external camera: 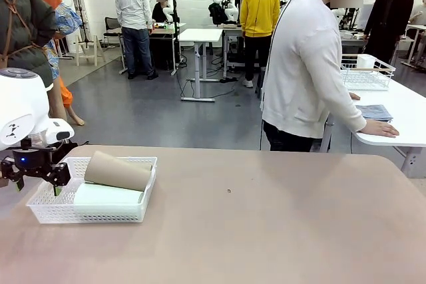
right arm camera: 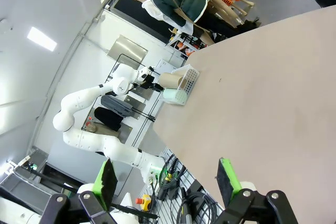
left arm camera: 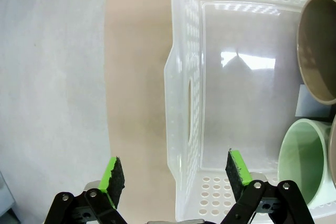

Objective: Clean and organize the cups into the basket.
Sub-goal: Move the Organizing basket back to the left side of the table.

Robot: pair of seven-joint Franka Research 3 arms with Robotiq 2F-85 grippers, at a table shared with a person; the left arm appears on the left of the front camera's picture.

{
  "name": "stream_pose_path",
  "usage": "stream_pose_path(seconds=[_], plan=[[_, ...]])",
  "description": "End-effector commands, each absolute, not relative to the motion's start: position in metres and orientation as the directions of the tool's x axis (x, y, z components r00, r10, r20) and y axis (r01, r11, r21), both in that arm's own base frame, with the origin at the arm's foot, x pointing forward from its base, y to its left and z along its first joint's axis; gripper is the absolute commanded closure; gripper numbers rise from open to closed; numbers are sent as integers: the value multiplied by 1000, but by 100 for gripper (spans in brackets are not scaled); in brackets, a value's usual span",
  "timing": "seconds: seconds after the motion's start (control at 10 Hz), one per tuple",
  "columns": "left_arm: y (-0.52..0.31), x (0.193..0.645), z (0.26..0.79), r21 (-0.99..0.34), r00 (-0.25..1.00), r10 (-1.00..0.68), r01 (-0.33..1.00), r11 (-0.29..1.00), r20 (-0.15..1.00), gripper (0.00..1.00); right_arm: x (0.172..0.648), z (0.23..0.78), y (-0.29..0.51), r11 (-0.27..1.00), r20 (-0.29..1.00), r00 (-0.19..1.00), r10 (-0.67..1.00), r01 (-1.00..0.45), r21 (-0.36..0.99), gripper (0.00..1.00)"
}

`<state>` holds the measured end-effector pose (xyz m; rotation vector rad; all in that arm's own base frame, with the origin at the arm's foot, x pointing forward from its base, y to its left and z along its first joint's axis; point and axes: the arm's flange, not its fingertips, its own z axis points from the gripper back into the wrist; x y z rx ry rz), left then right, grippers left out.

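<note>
A: Spanning the whole near field — tan table (external camera: 266, 217), bare across the middle and right.
B: Standing just past the far edge, right of centre — person (external camera: 306, 64) in a white top, hand (external camera: 379, 128) resting on a neighbouring white table.

A: Sitting by the table's left edge — white lattice basket (external camera: 50, 212), short side running along that edge.
B: Lying inside, on their sides — brown cup (external camera: 118, 170) resting on top toward the far wall, mint green cup (external camera: 110, 199) lying below it against the near wall.
A: Showing open mouths at the right of the left wrist view — brown cup (left arm camera: 317, 51), mint green cup (left arm camera: 307, 163).

B: Hovering over the basket's left end wall — left gripper (external camera: 36, 167), jaws standing wide apart, gripping nothing.
A: Straddling that end wall (left arm camera: 184, 124) in the wrist view — one green pad (left arm camera: 114, 174) outside over the table, the other inside above the basket floor.

B: Hanging off the table's near right corner — right gripper (right arm camera: 168, 182), jaws spread wide, holding nothing.
</note>
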<state>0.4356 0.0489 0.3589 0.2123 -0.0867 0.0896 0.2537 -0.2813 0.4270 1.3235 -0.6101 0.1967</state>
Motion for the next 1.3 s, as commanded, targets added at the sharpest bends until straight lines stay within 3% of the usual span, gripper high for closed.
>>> stream_pose_path(seconds=[0.0,0.1,0.2,0.5,0.6,0.7,1.2], plan=[[47,405,402,129,980,129,-149,980,154,0,254,428,-280,254,527,825,-204,-475,842,0],[41,368,444,112,956,139,-172,979,257,0,254,428,-280,254,527,825,-204,-475,842,0],[34,342,470,179,932,145,-213,961,333,0,254,428,-280,254,527,825,-204,-475,842,0],[16,290,511,176,898,126,-217,960,421,0,254,428,-280,254,527,825,-204,-475,842,0],[15,290,511,157,901,138,-219,963,411,0,254,428,-280,254,527,825,-204,-475,842,0],[21,322,542,176,901,118,-207,962,417,0,254,428,-280,254,527,825,-204,-475,842,0],[21,322,542,176,901,118,-207,962,417,0,254,428,-280,254,527,825,-204,-475,842,0]])
